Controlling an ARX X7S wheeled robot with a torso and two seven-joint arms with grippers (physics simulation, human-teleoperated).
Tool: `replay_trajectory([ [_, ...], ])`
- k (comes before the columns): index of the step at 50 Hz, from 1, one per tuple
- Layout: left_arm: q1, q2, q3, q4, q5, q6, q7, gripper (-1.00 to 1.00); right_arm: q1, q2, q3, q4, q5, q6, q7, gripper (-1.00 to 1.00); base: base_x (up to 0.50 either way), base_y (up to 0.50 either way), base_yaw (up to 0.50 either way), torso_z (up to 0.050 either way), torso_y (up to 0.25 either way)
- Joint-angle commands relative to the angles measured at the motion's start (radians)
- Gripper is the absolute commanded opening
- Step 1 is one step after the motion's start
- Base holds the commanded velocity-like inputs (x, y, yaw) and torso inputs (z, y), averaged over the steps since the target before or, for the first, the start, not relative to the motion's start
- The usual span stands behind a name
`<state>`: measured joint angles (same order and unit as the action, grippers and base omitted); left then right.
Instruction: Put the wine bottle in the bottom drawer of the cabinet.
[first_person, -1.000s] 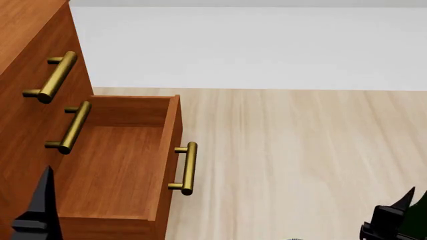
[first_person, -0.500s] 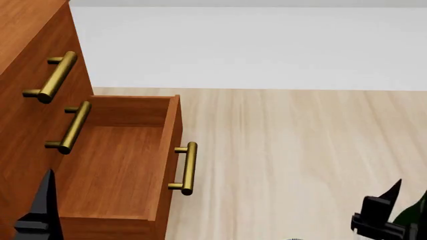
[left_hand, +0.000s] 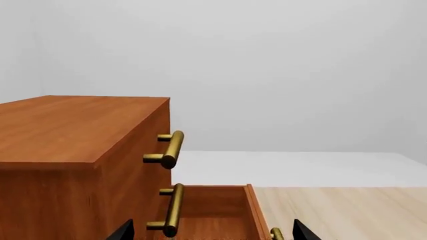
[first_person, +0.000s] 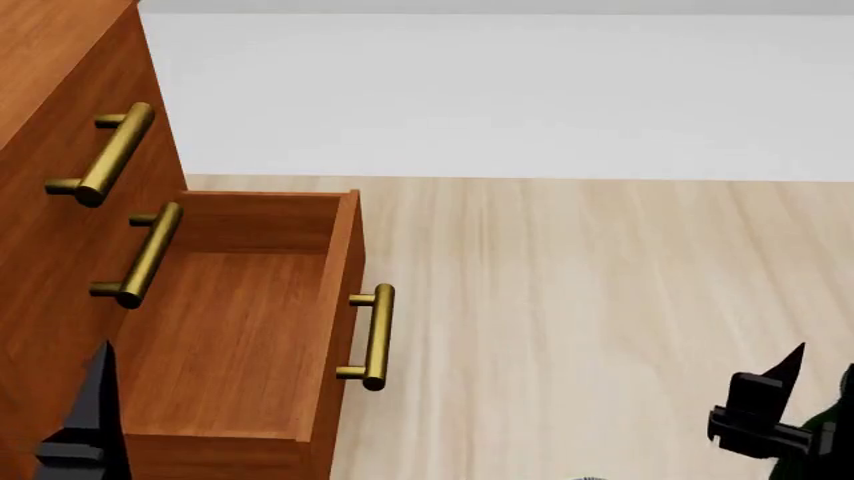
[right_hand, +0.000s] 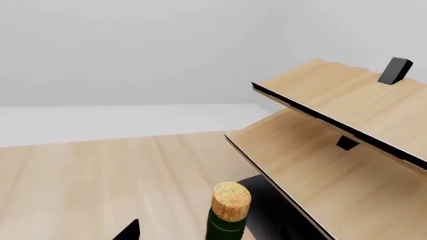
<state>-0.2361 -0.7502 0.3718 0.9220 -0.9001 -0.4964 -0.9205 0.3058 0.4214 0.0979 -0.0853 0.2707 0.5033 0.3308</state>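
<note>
The right gripper (first_person: 781, 420) — clamped on the wine bottle (right_hand: 227, 212) — has edged slightly up and leftward in the head view, not yet near the open bottom drawer (first_person: 234, 330).

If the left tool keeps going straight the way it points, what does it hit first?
Probably the open bottom drawer: the left tool faces into it, beside the cabinet. Depth is unclear; its back wall looks likeliest.

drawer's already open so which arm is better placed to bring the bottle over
Right. The wine bottle stands at the right gripper, its neck between the fingers in the right wrist view. The left gripper sits by the open bottom drawer, far from the bottle.
</note>
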Motion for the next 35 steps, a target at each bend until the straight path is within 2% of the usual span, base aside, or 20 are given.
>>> replay_trajectory([
  [1,0.007,0.003,0.008,-0.008,0.012,0.009,0.007,1.0,0.034,0.007,0.003,0.047,0.007,-0.004,-0.011,1.0,0.0,0.0,0.0,0.0,0.0],
  [35,-0.003,0.01,0.025,-0.019,0.012,0.004,0.0,1.0,0.092,0.005,-0.007,0.201,0.003,-0.039,-0.028,1.0,0.0,0.0,0.0,0.0,0.0],
])
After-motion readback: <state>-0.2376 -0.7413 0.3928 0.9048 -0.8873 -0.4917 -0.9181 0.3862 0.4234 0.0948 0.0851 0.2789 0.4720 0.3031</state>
